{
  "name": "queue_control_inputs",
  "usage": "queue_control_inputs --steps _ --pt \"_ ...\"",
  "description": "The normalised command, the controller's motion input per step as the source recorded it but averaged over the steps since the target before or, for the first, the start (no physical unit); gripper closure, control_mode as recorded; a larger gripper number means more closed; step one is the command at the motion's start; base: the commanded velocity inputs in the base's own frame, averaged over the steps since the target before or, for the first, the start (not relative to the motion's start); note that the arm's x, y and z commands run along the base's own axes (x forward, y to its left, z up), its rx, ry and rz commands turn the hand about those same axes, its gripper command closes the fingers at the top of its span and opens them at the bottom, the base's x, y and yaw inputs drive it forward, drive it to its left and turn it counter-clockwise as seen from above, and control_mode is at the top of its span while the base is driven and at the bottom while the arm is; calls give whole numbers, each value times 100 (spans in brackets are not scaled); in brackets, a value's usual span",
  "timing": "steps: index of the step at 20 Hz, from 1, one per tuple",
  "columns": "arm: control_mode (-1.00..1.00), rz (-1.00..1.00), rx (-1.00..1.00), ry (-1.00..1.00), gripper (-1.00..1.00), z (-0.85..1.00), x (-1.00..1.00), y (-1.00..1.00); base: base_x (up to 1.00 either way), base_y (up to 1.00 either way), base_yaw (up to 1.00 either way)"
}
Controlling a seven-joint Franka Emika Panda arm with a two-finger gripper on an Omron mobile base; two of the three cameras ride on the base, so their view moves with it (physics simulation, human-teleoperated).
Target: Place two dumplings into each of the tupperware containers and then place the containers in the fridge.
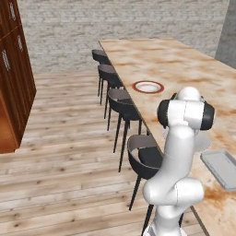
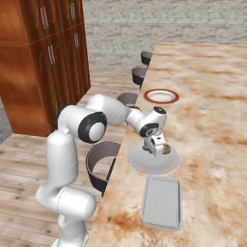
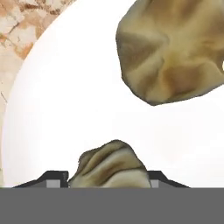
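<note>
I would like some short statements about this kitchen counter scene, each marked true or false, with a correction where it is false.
1. A dumpling sits between the two fingertips of the tool. True.
2. The grey tray already holds two dumplings. False: it holds none.
3. The tool is over the plain white plate. True.
4. The red-rimmed dish lies nearer the robot than the white plate. False: it lies farther along the counter.
5. A second dumpling lies on the white plate. True.
</note>
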Motion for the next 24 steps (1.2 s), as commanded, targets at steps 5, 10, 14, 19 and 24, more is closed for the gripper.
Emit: queue_control_inputs --steps 5,10,14,19,24 --pt "-100 9 -39 12 100 51 -15 61 0 0 0" --pt "-100 -3 -1 1 100 91 -98 -69 0 0 0" --pt "-100 -8 2 11 100 88 -100 -58 0 0 0" --pt "-100 -21 29 0 100 8 -100 -92 0 0 0" --pt "-100 -16 15 7 100 -11 -77 -72 0 0 0"
